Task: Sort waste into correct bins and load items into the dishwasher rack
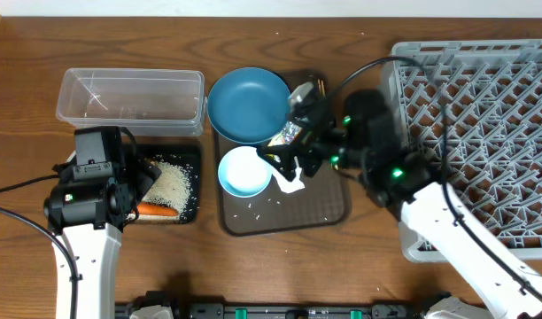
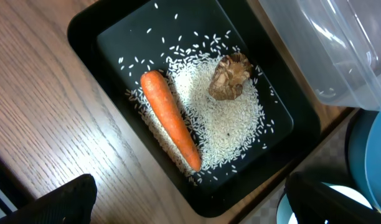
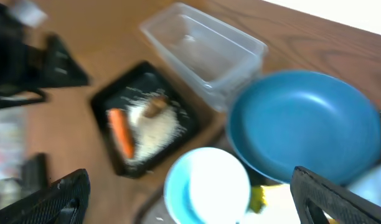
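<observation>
left gripper [image 2: 190,202]: nearest the arm's base, hanging over the black tray [image 2: 122,37]; jaws spread wide, nothing between them.
black tray: on the table [image 1: 23,106], near left, just in front of the clear tub [image 1: 129,75].
carrot [image 2: 170,118]: lying flat in the black tray, along the edge of the rice [image 2: 228,124] and touching it.
rice: a loose heap in the middle of the black tray, stray grains around it; a few more grains [image 1: 253,208] lie on the brown tray [image 1: 324,208].
brown lump [image 2: 230,76]: sits on the rice, apart from the carrot.
right gripper [image 3: 190,199]: over the brown tray's middle; wrist view blurred, but jaws are parted with nothing gripped.
small pale blue bowl [image 1: 244,171]: upright at the brown tray's left edge.
napkin [image 1: 291,184]: white scrap on the brown tray, just right of the small bowl, partly under the right gripper.
wrapper [image 1: 293,133]: silver and yellow-green, on the brown tray beside the large bowl, partly hidden by the right gripper.
large dark blue bowl [image 1: 249,105]: upright at the brown tray's far left corner, just behind the small bowl; contact cannot be told.
clear tub: far left, nothing seen inside.
dishwasher rack [image 1: 483,115]: far right, no items on its pegs.
</observation>
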Action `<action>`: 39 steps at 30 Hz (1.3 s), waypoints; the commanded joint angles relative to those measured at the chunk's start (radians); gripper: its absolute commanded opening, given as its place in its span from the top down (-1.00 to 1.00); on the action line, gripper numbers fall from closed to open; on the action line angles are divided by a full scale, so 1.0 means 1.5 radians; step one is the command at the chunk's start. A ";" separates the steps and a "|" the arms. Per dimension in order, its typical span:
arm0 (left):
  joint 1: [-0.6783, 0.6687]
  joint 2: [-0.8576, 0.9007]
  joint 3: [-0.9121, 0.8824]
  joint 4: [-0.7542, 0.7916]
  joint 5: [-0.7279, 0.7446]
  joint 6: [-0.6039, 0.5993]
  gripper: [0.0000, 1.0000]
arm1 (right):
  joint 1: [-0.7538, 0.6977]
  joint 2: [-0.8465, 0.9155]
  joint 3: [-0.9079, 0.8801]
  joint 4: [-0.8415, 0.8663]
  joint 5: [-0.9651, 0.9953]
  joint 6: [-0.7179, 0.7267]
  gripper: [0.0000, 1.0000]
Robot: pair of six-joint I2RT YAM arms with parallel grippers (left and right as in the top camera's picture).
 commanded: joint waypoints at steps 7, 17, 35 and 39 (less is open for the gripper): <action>0.004 0.003 0.002 -0.002 -0.006 0.006 -0.96 | 0.034 -0.006 0.021 -0.002 0.160 -0.024 -0.98; 0.004 0.003 0.002 -0.002 -0.006 0.006 -0.96 | 0.033 -0.001 0.021 -0.021 0.229 -0.009 -0.99; 0.004 0.003 0.002 -0.002 -0.006 0.006 -0.96 | 0.033 0.211 0.020 -0.001 0.467 0.200 -0.98; 0.004 0.003 0.002 -0.002 -0.006 0.006 -0.96 | 0.033 0.204 0.020 -0.002 0.484 0.200 -0.98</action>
